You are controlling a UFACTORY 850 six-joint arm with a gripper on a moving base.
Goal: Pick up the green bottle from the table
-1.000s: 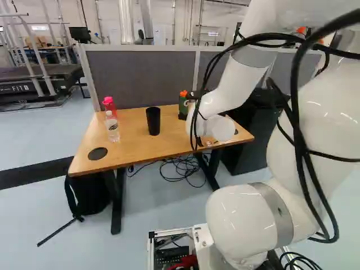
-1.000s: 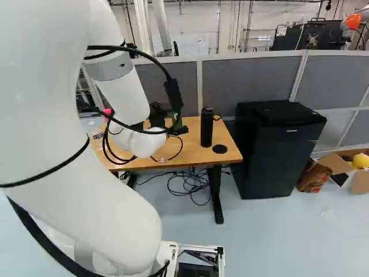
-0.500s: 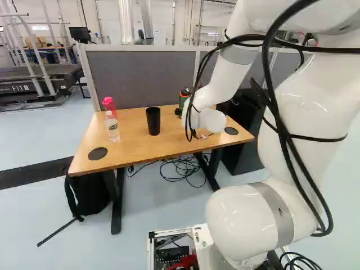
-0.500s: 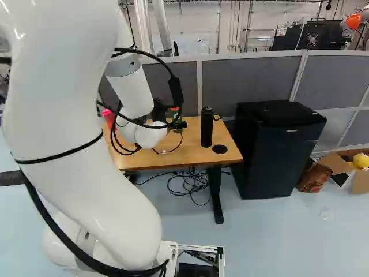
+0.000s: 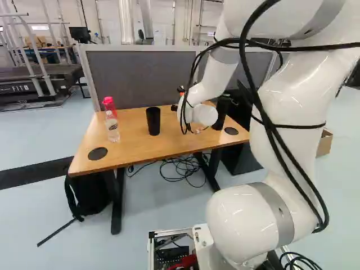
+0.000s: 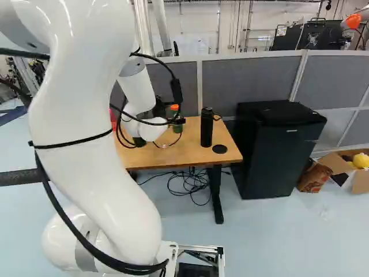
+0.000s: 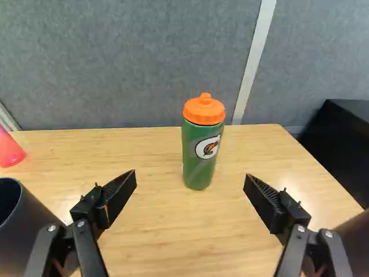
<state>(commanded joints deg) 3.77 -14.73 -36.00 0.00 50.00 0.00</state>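
In the right base view my gripper [image 6: 180, 120] shows only as dark parts past the white wrist, near the green bottle [image 6: 173, 114] with its orange lid. The wrist view has the gripper [image 7: 190, 180] open, nothing held. Straight ahead of it, the green bottle [image 7: 199, 153] stands upright on the wooden table [image 7: 173, 231], centred between the two fingers' lines and beyond their tips. My wrist hides most of this bottle in the left base view.
A black cup [image 5: 153, 121] stands near one finger, a dark bottle [image 6: 206, 127] near the other. Farther along the table are a pink bottle [image 5: 109, 106] and a clear bottle [image 5: 112, 127]. Grey partition panels [image 7: 127, 63] rise behind; a black cabinet [image 6: 277, 150] stands beside the table.
My wrist has moved leftward in the left base view and rightward in the right one, while the arm's big links have swung. The base and the table's things have stayed put.
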